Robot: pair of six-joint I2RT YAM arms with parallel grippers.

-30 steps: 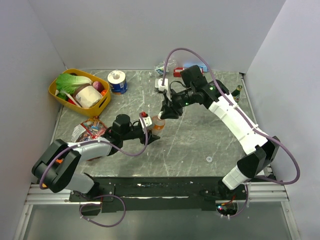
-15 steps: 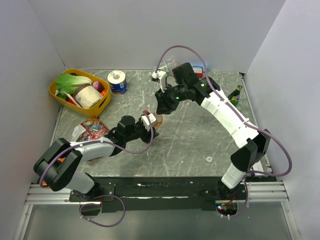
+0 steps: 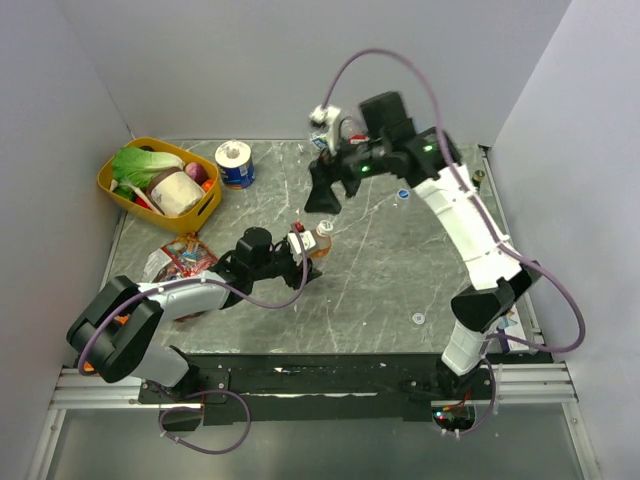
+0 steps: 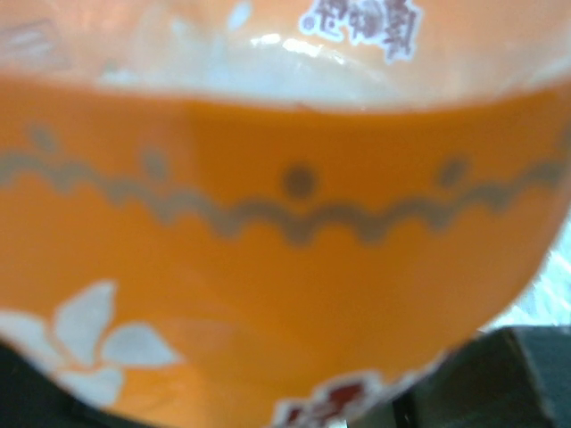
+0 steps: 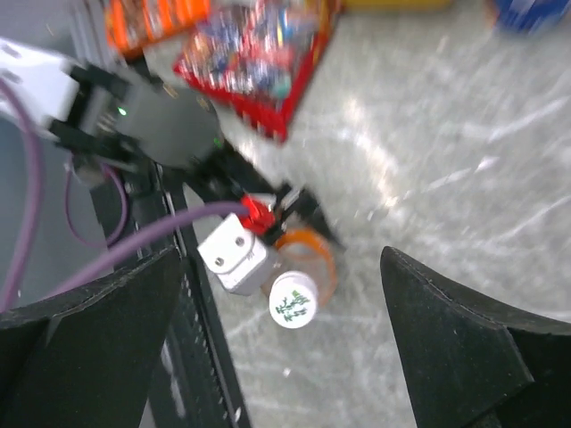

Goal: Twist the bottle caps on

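- orange drink bottle [image 4: 285, 232] — clear glossy plastic, printed film label
- white cap [image 5: 293, 308] — smooth plastic
- worktop [image 3: 400, 285] — grey stone-look, scratched, faint sheen
- yellow basket [image 3: 110, 188] — smooth plastic
- snack bag [image 3: 178, 258] — crinkled shiny wrapper

The left arm [image 3: 180, 295] lies low, stretched forward, with the left end effector [image 3: 303, 252] pinched tight on the orange bottle [image 3: 318, 240]. The right arm [image 3: 470, 225] arches high, and the right end effector [image 3: 322, 195] points down with its fingers [image 5: 464, 348] spread wide (both frame the wrist view).
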